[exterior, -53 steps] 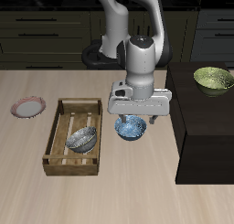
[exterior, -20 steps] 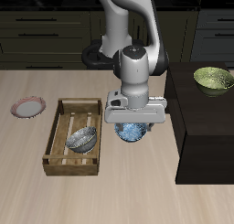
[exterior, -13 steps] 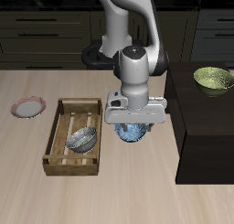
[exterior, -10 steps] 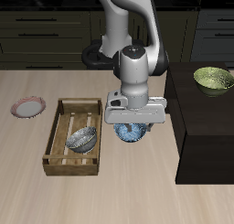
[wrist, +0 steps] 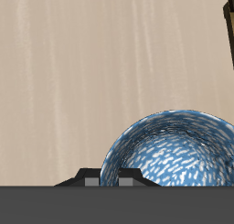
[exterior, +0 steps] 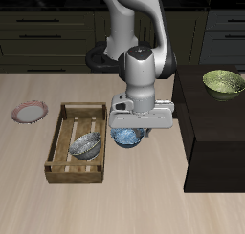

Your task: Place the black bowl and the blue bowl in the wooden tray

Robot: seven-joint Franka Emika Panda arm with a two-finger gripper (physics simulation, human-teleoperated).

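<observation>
Table: gripper clamped on blue bowl rim beside wooden tray; black bowl inside tray.

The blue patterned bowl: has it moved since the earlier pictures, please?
Yes. The blue patterned bowl has shifted slightly toward the wooden tray, under the gripper.

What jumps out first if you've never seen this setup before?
The big white arm, its hand down on the blue bowl beside the wooden tray. The black bowl already sits in that tray, and a yellow-green bowl rests on the dark counter.
</observation>
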